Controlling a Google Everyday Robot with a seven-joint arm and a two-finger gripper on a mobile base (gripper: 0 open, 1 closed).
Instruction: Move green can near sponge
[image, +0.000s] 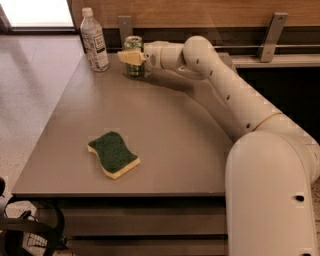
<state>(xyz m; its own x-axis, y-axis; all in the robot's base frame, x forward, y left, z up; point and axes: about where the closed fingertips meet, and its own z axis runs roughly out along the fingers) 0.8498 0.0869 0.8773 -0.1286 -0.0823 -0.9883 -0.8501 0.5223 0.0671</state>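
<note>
The green can (133, 45) stands upright at the far edge of the grey table (175, 130), right of centre-left. My gripper (132, 56) reaches in from the right and is shut around the can's middle, with one yellowish finger (129, 57) lying across its front; the other finger is hidden behind the can. The can's base rests on the table. The sponge (112, 152), dark green top over a yellow base, lies flat near the front left of the table, well apart from the can.
A clear plastic bottle (95, 42) with a white cap stands just left of the can at the table's far left corner. A wooden wall with a metal rail and brackets (274, 35) runs behind the table. My arm (235, 100) spans the table's right side.
</note>
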